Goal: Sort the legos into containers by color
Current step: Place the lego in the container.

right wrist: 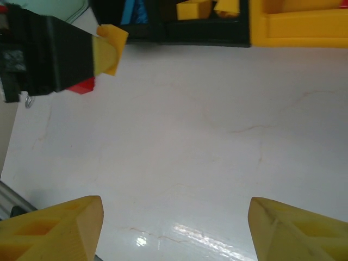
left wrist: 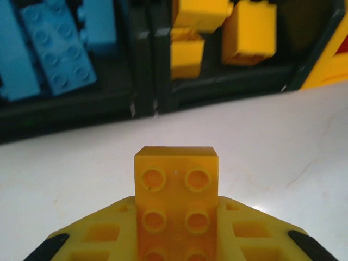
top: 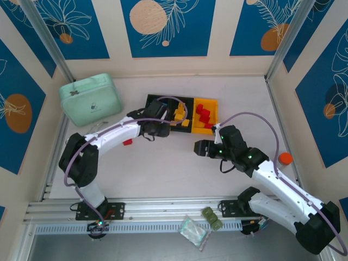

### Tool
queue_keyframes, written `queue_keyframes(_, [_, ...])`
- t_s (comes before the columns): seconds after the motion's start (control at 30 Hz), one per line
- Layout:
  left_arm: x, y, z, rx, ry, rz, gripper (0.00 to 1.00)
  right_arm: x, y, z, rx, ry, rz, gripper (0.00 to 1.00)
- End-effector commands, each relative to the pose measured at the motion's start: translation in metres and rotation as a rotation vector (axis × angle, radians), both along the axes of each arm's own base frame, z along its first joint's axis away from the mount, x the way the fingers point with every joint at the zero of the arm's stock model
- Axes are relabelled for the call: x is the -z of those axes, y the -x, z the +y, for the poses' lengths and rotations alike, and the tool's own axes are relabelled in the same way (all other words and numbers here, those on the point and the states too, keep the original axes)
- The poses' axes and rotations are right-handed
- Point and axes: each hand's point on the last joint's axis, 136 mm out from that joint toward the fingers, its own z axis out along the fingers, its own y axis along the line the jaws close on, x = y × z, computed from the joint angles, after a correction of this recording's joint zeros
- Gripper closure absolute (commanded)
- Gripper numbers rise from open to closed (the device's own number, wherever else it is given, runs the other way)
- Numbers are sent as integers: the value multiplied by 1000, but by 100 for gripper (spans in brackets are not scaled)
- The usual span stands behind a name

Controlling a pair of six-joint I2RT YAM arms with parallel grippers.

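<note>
black and orange bins [top: 163, 97] sit joined in a row on the table [top: 163, 174], with blue bricks [left wrist: 54, 54] in the left one, yellow bricks [left wrist: 250, 32] in the middle and red bricks [top: 204, 114] in the orange one. just short of the black bins, the left pincer [left wrist: 176, 239] is clenched on a yellow brick [left wrist: 176, 185], studs up, its end poking past the fingertips. the right pincer [right wrist: 174, 228] hangs released over bare table, and a lone red brick [top: 127, 142] lies near the left pincer.

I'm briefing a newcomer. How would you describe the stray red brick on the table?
Find the mint-green case at the far left, then the left arm in front of it. The red brick lies alone on the white table beside that arm's near side, unlike the reds piled in the orange-yellow bin.
</note>
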Motion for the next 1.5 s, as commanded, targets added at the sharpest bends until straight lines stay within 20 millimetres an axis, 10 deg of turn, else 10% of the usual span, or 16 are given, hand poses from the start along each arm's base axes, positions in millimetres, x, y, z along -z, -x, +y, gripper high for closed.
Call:
queue_keyframes(0.0, [-5,-11,-24,-9,56,28,80,13,11,-12,34,-3,65,29])
queue_keyframes(0.87, [10,-120,-101,-38,51,18,74,21,21,-28,84,-17,82,29])
queue_keyframes(1.07, [1,-123,-103,-35,60,5,54,19,21,-28,85,-22,79,29])
queue_keyframes(1.47, [-47,-87,-76,-9,74,-68,50,11,17,-17,36,-50,61,29])
